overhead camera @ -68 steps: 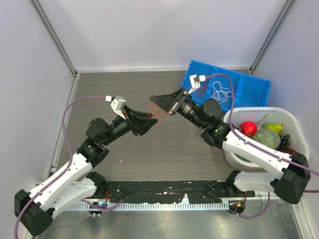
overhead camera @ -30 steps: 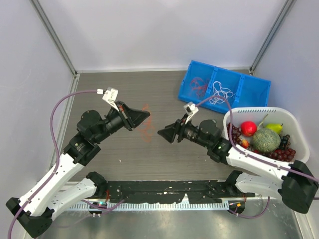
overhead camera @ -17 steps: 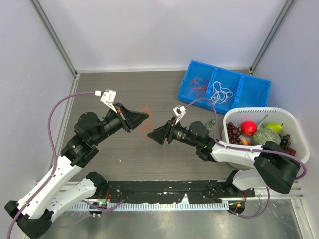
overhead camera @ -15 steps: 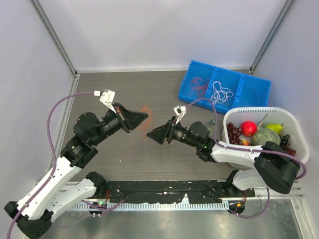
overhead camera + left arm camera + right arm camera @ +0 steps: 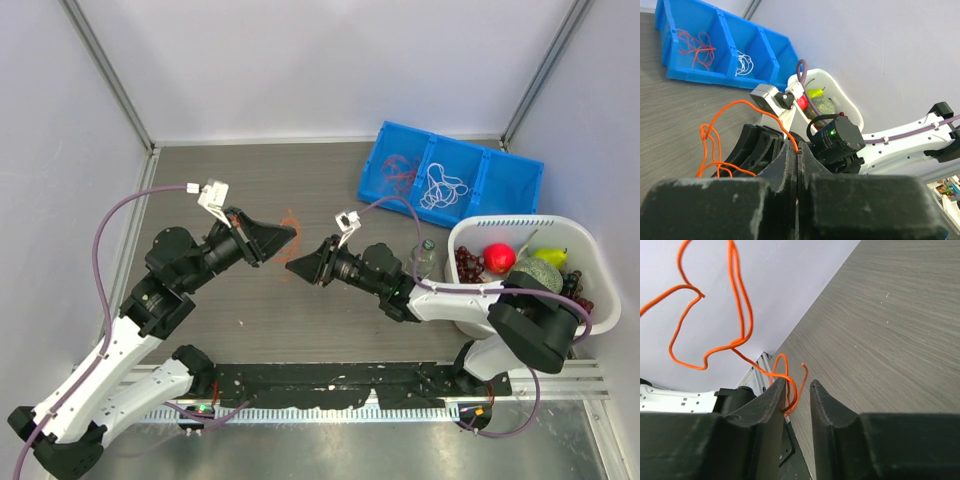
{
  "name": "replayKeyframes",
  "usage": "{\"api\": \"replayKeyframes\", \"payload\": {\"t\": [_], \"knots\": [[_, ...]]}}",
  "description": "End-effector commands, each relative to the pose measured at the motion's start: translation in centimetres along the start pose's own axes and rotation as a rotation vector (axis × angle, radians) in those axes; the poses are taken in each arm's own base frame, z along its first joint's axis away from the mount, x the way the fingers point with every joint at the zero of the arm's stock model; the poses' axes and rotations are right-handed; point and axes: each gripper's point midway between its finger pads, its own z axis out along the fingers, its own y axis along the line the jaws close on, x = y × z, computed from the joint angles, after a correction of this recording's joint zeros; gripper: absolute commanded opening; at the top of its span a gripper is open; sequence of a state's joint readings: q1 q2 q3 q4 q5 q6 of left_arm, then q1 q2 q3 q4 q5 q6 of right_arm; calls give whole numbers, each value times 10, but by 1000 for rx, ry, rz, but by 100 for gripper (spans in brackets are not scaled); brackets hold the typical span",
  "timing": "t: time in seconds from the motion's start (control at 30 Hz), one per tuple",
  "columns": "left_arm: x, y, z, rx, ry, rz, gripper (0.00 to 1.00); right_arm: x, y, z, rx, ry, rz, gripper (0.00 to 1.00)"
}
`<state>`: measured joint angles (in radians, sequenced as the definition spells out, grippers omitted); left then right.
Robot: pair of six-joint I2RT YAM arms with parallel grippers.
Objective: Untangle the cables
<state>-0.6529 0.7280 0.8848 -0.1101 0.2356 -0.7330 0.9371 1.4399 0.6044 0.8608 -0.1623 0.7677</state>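
One red-orange cable [image 5: 288, 218] hangs in loops above the table middle. My left gripper [image 5: 295, 232] is shut on one end of it; in the left wrist view the strand [image 5: 715, 142] leaves the closed jaws [image 5: 796, 150] and loops to the left. My right gripper [image 5: 290, 266] sits just below, with its jaws a little apart. In the right wrist view a loop of the cable [image 5: 742, 305] hangs in the gap between them [image 5: 797, 382], unclamped. More red cables [image 5: 398, 172] and white cables [image 5: 445, 185] lie in a blue bin [image 5: 372, 185].
The blue bin stands at the back right. A white basket [image 5: 520, 222] of fruit sits at the right, above the right arm, with a small clear bottle [image 5: 423, 256] beside it. Grey walls close in the wooden table [image 5: 230, 180] on three sides.
My right gripper has come away from beside the left gripper, dropped low and slid left, until its jaws reach the cable hanging from the left gripper. The left gripper has closed on the cable and barely moved.
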Motion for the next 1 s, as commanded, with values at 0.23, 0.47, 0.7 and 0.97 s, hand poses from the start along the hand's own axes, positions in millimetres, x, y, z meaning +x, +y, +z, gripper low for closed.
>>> {"api": "replayKeyframes", "payload": {"t": [0.23, 0.47, 0.7, 0.97], "knots": [[-25, -11, -36, -66, 13, 209, 0, -52, -100, -61, 683, -207, -199, 1], [8, 18, -62, -169, 157, 283, 0, -130, -106, -153, 1062, -435, -380, 0], [34, 37, -74, -227, 280, 294, 0, -177, -78, -190, 1134, -566, -433, 1], [24, 90, -72, -491, 250, 358, 0, -198, -9, -164, 759, -550, -384, 1]]}}
